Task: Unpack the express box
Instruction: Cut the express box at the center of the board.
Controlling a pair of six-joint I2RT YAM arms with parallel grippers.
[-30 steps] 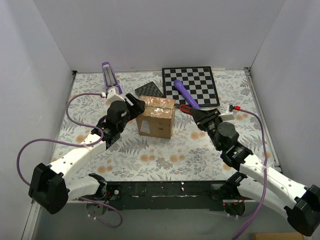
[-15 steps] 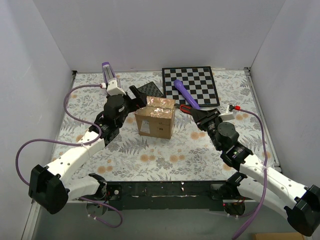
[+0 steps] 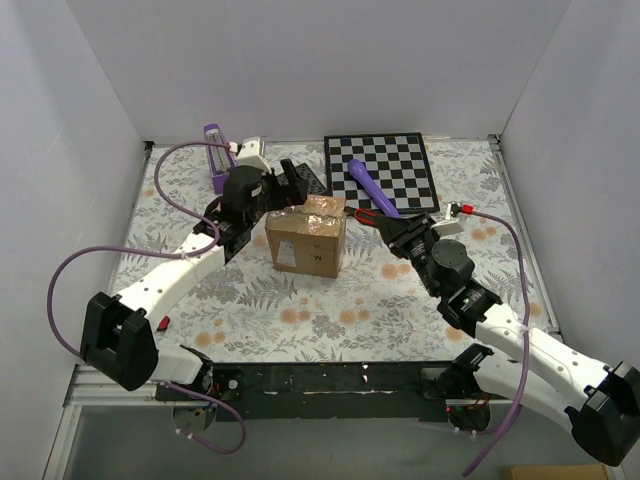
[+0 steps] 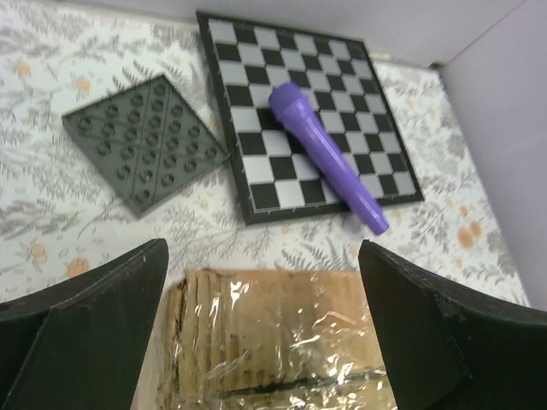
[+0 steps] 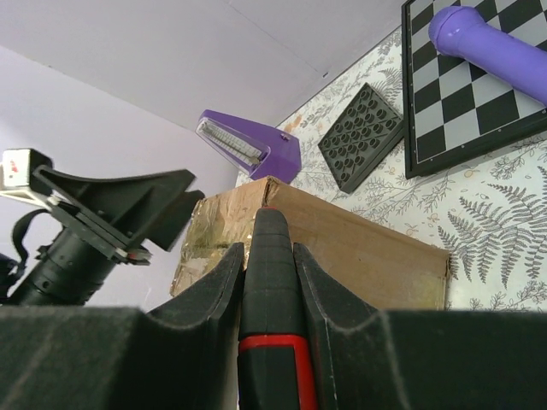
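First, left gripper (image 4: 263,273) stood wide open, empty, above express box (image 3: 308,235) far edge; right gripper (image 5: 267,252) clamped black-and-red tool (image 5: 270,299), tip just beside box. Box sat at centre of table (image 3: 400,290): likely light, stiff-walled, tape (image 4: 291,342) slick. You would grip bare cardboard sides.

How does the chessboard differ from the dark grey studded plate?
The chessboard is black-and-white checked; the studded plate is plain dark grey. The chessboard is larger than the studded plate. A purple stick lies on the chessboard; the studded plate carries nothing. Both lie flat on the table.
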